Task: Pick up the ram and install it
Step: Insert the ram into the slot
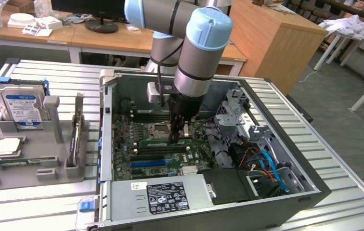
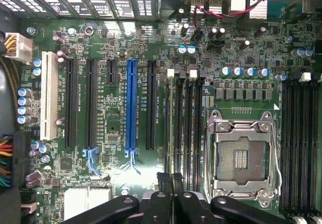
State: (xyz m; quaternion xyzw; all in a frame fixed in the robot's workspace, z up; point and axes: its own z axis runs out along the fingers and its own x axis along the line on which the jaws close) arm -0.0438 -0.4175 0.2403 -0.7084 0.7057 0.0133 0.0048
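Note:
My gripper (image 1: 180, 135) is down inside the open computer case (image 1: 310, 185), over the motherboard (image 2: 115, 128). Its black fingers (image 2: 163, 183) are pressed together on the ram (image 1: 159, 142), a thin green stick lying level along the black memory slots (image 1: 159, 150) beside the processor socket (image 2: 241, 156). In the wrist view the ram (image 2: 171, 128) shows edge-on, running away from the fingertips along a slot with a white latch (image 2: 171, 73) at its far end. Whether the stick is seated in the slot or just above it, I cannot tell.
A grey holder (image 1: 34, 166) at the exterior view's left carries a silver-and-blue hard drive (image 1: 20, 103) and a square silver processor chip (image 1: 8, 146). Inside the case are the power supply (image 1: 162, 195), coloured cables (image 1: 266, 163), a metal drive cage (image 1: 237, 115) and a blue expansion slot (image 2: 132, 103).

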